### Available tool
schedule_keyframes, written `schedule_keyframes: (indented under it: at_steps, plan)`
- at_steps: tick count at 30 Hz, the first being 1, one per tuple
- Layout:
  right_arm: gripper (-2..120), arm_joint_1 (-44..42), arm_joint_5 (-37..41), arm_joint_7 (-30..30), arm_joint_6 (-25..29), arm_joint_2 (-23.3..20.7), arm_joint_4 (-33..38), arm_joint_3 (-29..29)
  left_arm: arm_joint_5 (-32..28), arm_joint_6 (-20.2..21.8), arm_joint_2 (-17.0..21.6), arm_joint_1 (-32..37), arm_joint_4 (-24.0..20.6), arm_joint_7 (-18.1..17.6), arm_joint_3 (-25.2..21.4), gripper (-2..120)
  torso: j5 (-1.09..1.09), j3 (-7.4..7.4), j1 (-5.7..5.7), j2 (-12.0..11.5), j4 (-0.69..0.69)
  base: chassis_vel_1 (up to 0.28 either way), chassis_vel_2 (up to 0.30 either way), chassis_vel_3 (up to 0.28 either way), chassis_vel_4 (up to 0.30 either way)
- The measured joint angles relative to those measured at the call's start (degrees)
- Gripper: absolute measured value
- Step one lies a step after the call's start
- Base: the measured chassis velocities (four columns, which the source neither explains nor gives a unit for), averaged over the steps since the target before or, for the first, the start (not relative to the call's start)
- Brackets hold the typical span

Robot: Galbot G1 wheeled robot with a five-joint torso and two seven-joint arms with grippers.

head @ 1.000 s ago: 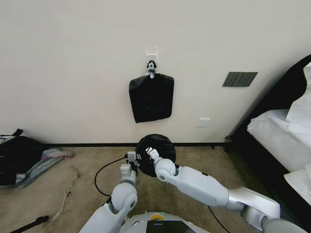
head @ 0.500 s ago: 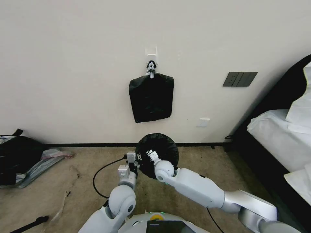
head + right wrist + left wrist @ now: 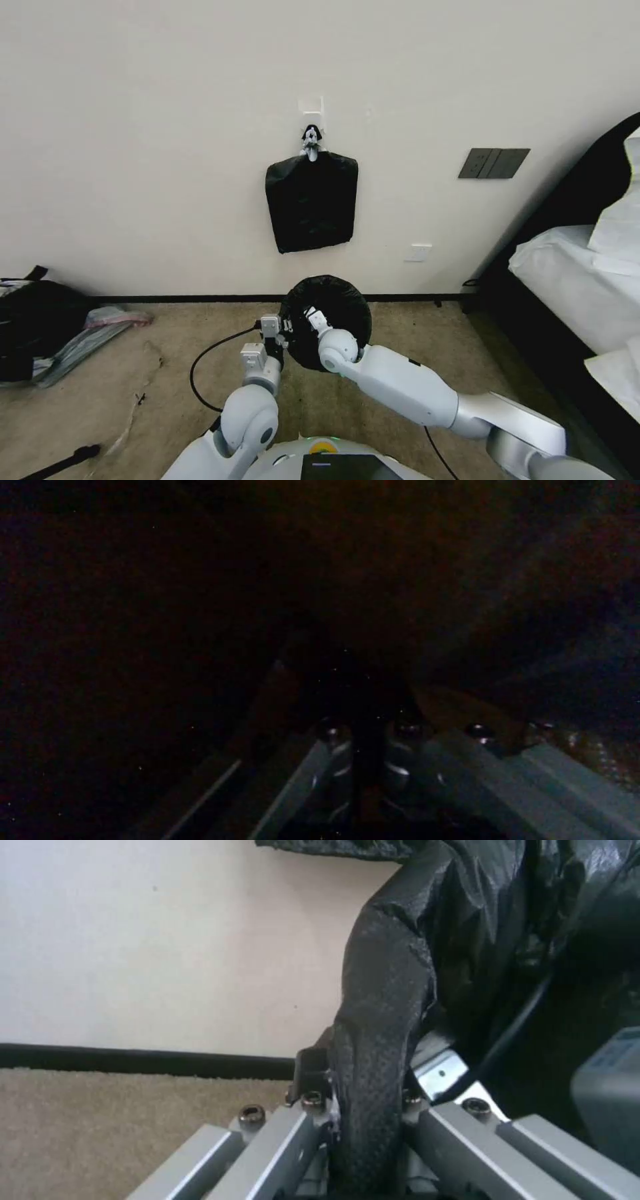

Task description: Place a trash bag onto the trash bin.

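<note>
The trash bag (image 3: 337,300) shows as a round spread of black film low in front of the wall, above the carpet. My left gripper (image 3: 283,329) is at its left edge; in the left wrist view the left gripper (image 3: 368,1085) is shut on a fold of the trash bag (image 3: 393,980). My right gripper (image 3: 309,313) reaches into the black round from the near side. In the dark right wrist view the right gripper (image 3: 365,725) looks shut on a dark strip of film. The trash bin is hidden under the bag.
A flat black bundle (image 3: 311,200) hangs from a wall hook above. A bed (image 3: 573,280) stands at the right, dark bags (image 3: 33,327) lie at the left wall, and a black cable (image 3: 200,373) loops over the carpet by my left arm.
The black round of the bag has spread a little wider to the right. Both arms have drawn slightly back and left; both grips are unchanged.
</note>
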Motion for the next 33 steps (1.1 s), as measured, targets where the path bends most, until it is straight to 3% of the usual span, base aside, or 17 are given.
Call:
schedule_keyframes:
  at_steps: [13,19,27,29,31,33]
  plan:
    - [0,-0.08,-1.42,-1.08,0.79,0.82,-2.67,0.32,-0.67,0.12,-0.12,-0.62,-0.14,0.26,-0.22,1,0.0,0.0,0.0,0.0,0.0,0.0,0.0,0.0,0.0]
    - [0,0.18,-1.11,-1.22,0.27,-0.15,0.27,0.64,-0.63,0.19,-0.13,-1.41,0.91,0.3,-0.6,1,0.0,0.0,0.0,0.0,0.0,0.0,0.0,0.0,0.0]
    - [31,0.35,7.07,-1.57,-0.09,-5.71,12.33,2.13,-4.56,1.59,-0.88,-4.27,5.34,-1.29,-1.65,1,0.0,0.0,0.0,0.0,0.0,0.0,0.0,0.0,0.0]
    - [31,0.35,7.28,-1.51,-0.09,-5.85,12.63,2.16,-4.74,1.65,-0.91,-4.34,5.45,-1.35,-1.68,1,0.0,0.0,0.0,0.0,0.0,0.0,0.0,0.0,0.0]
    - [43,0.25,9.22,0.02,-0.13,-7.66,16.31,2.5,-6.66,2.18,-1.15,-5.27,6.81,-2.0,-2.11,1,0.01,0.0,0.0,0.0,0.0,0.0,0.0,0.0,0.0]
    - [47,-0.1,9.55,0.22,-0.13,-8.39,17.9,2.97,-7.52,2.48,-1.21,-5.61,7.27,-2.21,-2.31,1,0.01,0.0,0.0,0.0,0.01,0.0,0.0,0.0,0.0]
